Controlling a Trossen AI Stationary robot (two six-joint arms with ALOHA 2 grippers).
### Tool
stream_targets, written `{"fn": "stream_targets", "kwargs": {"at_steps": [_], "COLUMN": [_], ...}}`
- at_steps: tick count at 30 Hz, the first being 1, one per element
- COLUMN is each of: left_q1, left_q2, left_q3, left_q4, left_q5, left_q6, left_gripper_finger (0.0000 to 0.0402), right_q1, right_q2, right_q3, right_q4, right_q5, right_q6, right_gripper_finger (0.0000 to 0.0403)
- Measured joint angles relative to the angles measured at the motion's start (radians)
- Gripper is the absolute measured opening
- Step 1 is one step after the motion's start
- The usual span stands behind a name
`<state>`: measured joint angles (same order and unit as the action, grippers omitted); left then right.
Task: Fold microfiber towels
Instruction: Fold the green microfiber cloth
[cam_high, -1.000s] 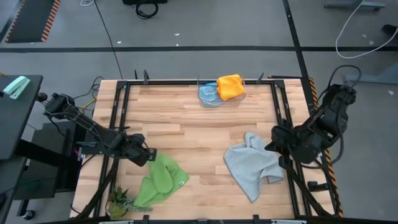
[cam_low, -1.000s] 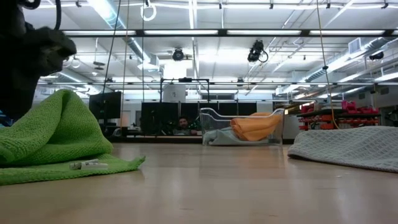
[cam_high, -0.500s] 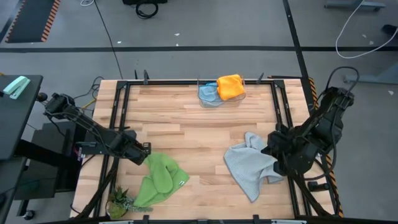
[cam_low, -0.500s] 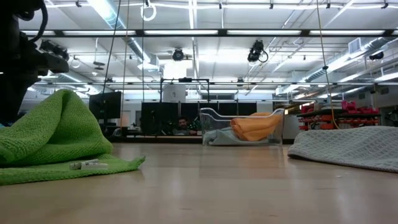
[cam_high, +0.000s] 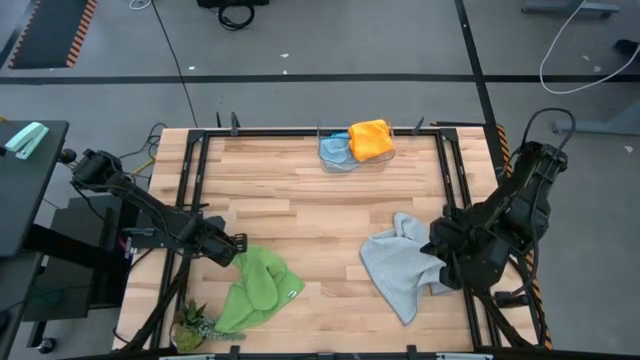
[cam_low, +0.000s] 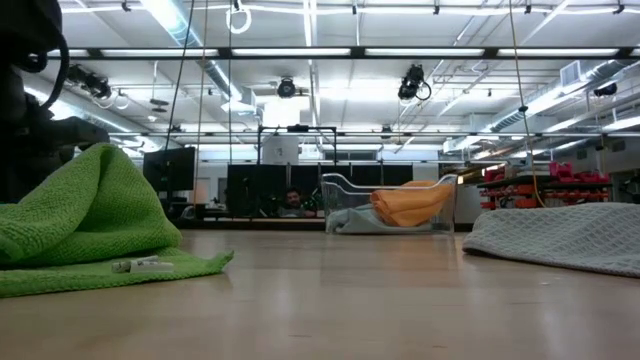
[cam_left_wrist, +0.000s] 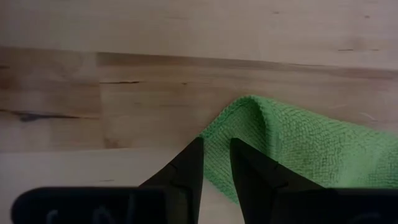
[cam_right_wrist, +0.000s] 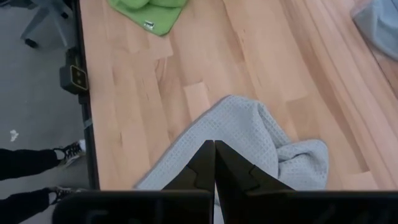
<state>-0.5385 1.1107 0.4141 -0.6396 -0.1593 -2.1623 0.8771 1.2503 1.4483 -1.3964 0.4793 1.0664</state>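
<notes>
left gripper: fingers a narrow gap apart, nothing between them; green towel's near corner sits just ahead of the tips, not gripped
left gripper change: a second ago it was over the green towel's top edge; it has come down close to the table top and the gap has widened a touch, so reads as a release or a miss, not a pick
green towel: bunched heap just beside the left gripper, on the side toward the table's middle; white label showing at its edge, looks the same shape as a second ago, unfolded
right gripper: fingers pressed together, hovering over the grey towel's edge; cannot tell from the views if it pinches any cloth
right gripper change: arm has barely moved since a second ago
grey towel: crumpled just ahead of the right gripper, outline unchanged
clear bin: far edge of table, well apart from both grippers
yellow-orange towel: in bin, folded
light blue towel: in bin beside it
meaning: two look done, green and grey still to fold; my guess both arms are repositioning for a fresh grab
</notes>
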Motion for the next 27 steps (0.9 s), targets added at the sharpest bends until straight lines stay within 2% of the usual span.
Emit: {"fn": "stream_targets", "kwargs": {"at_steps": [6,14,17,27], "left_q1": [0.000,0.000,-0.004,-0.005], "left_q2": [-0.012,-0.013,-0.013,-0.011], "left_q3": [0.005,0.077,0.077,0.068], "left_q4": [-0.029,-0.187,-0.209,-0.184], "left_q5": [0.000,0.006,0.052,0.068], "left_q6": [0.014,0.017,0.015,-0.002], "left_gripper_finger": [0.0088,0.0085,0.0088,0.0084], "right_q1": [0.018,0.017,0.017,0.018], "right_q2": [0.000,0.000,0.000,0.000], "right_q3": [0.000,0.000,0.000,0.000], "right_q4": [0.000,0.000,0.000,0.008], "right_q5": [0.000,0.010,0.011,0.011], "right_q6": [0.016,0.016,0.016,0.031], "right_gripper_finger": [0.0011,0.0011,0.0011,0.0011]}}
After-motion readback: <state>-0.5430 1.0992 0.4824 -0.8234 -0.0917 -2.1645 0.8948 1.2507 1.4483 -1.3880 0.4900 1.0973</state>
